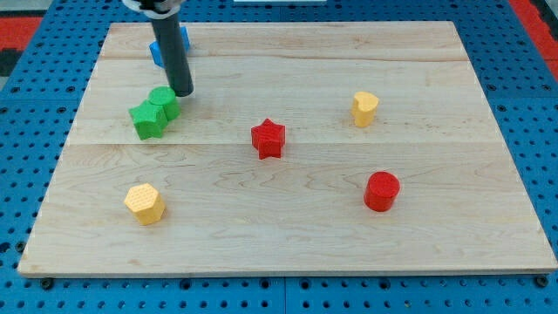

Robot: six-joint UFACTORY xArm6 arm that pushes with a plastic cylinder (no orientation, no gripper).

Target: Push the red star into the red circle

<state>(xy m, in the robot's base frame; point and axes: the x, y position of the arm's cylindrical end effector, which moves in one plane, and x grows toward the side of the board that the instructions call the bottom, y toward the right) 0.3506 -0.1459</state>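
Red star (268, 138) near board centre, slightly toward the top-left corner from the red circle (382, 191). Red circle lower right, well apart from star, nearer the bottom-right corner. Push line therefore: from top-left toward bottom-right. My tip (181, 92) far off that line's start — up near the top-left corner, just beside or touching the green blocks (154, 112), apparently two pressed together, shapes unclear. Blue block (160, 49) behind rod, mostly hidden. No jaws on this rig, so nothing released or clenched; plain rod only. Star well right of and a little below tip. Likely need: get around to star's upper-left side first. Yellow hexagon (144, 203) and other yellow block (365, 108) off the path.
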